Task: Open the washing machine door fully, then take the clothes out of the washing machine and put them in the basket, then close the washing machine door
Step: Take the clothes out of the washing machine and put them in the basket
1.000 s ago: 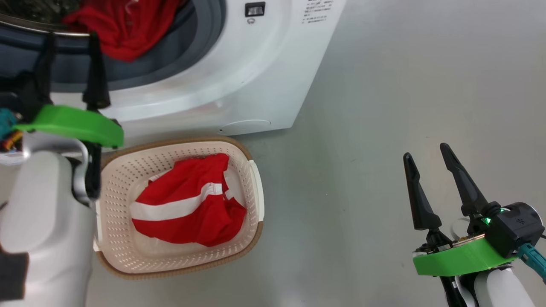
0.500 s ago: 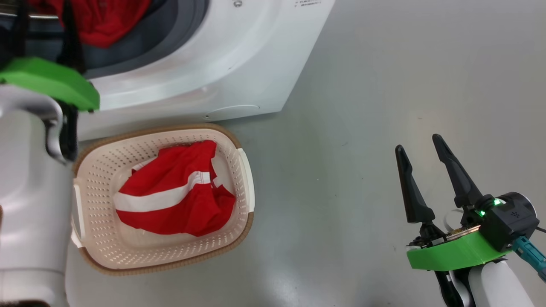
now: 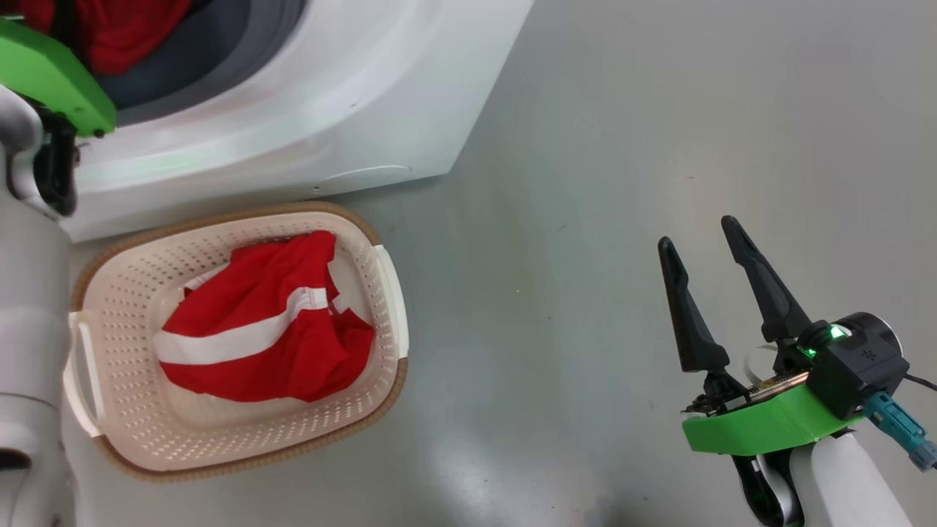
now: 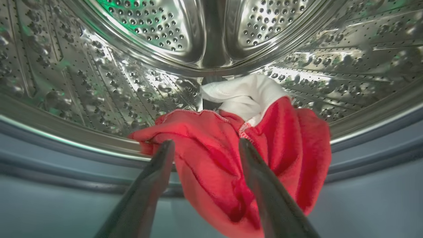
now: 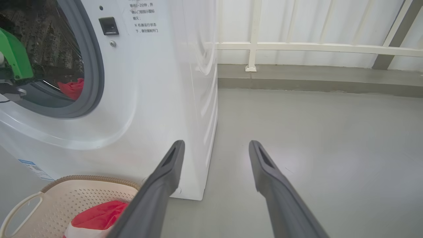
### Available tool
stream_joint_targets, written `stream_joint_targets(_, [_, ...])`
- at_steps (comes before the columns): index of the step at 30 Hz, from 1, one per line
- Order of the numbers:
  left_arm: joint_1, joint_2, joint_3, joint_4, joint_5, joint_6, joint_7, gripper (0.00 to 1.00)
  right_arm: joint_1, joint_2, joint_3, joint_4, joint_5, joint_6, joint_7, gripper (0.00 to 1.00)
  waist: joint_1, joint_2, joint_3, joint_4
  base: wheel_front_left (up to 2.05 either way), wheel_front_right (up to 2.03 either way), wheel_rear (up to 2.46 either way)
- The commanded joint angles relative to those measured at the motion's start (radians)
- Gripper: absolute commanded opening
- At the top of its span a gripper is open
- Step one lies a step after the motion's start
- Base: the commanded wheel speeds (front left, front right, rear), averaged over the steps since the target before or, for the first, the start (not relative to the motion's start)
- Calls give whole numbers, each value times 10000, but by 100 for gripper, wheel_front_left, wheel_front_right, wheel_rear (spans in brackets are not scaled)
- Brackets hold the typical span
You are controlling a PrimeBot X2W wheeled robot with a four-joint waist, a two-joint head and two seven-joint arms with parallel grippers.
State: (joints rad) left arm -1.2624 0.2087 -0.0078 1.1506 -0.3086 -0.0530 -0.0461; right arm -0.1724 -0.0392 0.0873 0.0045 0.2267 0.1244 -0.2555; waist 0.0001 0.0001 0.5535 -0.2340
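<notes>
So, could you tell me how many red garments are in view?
2: a striped garment in the basket, another garment draped over the washing machine drum lip. More may be hidden.

- The left gripper [image 4: 205, 142] has its 2 dark fingers spread wide, rising from the bottom centre of the left wrist view.
- In the head view, the left forearm [image 3: 29, 329] runs up the left edge, with its green wrist collar [image 3: 55, 73] in the upper left corner.
- The right gripper [image 3: 695, 233] sits at the lower right of the head view, its 2 fingers parted and pointing up, leaning slightly left.
- The right green collar [image 3: 761, 428] and the black wrist housing [image 3: 856, 366] sit just below those fingers.
</notes>
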Motion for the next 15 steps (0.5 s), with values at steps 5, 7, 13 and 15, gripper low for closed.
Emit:
stream_joint_targets(5, [-408,594,-166,521,237,348,623,100,-143,-110,377,-106,175,63,-63,100,-1,-1,93,-278,0,0,0])
stream_joint_targets(7, [-454,631,-226,709,260,412,846,100,-163,-110,425,-89,204,63,-63,100,-1,-1,91,-346,0,0,0])
stream_joint_targets(13, [-533,824,-504,974,464,646,1122,100,-163,-110,528,-77,302,63,-63,100,-1,-1,107,-490,0,0,0])
stream_joint_targets(15, [-546,867,-588,1023,517,715,1175,100,-155,-110,540,-75,343,63,-63,100,-1,-1,120,-519,0,0,0])
